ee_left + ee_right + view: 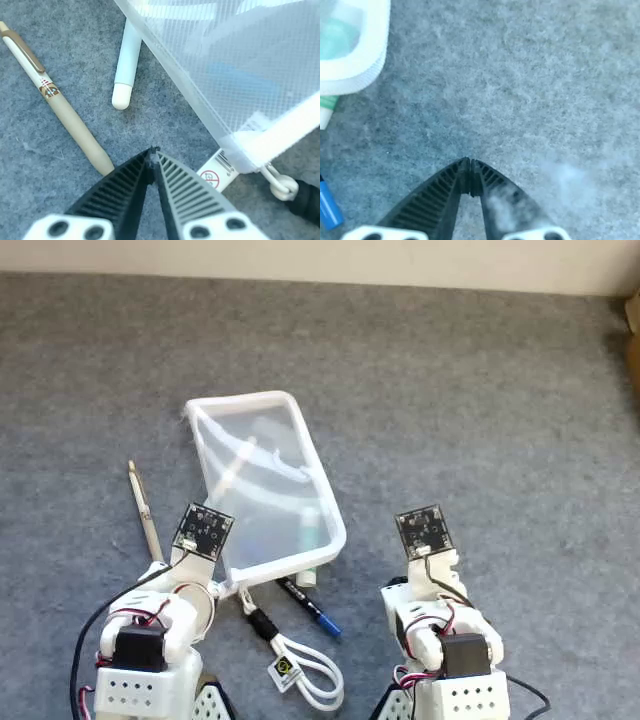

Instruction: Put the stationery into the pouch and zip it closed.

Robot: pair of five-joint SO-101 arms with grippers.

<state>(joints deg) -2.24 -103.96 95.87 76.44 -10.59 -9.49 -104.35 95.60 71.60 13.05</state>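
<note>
A clear mesh pouch (pixel 262 478) with a white rim lies flat at mid-table. A beige pen (pixel 145 510) lies to its left. A black pen with a blue cap (pixel 308 607) lies just below its near edge. A green-and-white stick (pixel 309 540) pokes out at that edge. My left gripper (pixel 152 150) is shut and empty, low over the carpet between the beige pen (pixel 55 97) and the pouch corner (pixel 250 145); a white pen (pixel 126 65) sticks out from under the pouch (pixel 235 60). My right gripper (pixel 469 161) is shut and empty over bare carpet, to the right of the pouch corner (pixel 355 45).
A white looped cable with a black plug and a tag (pixel 300 665) lies between the two arm bases. The left arm (pixel 160 630) and right arm (pixel 440 640) stand at the near edge. Grey carpet stretches open to the right of the pouch and behind it.
</note>
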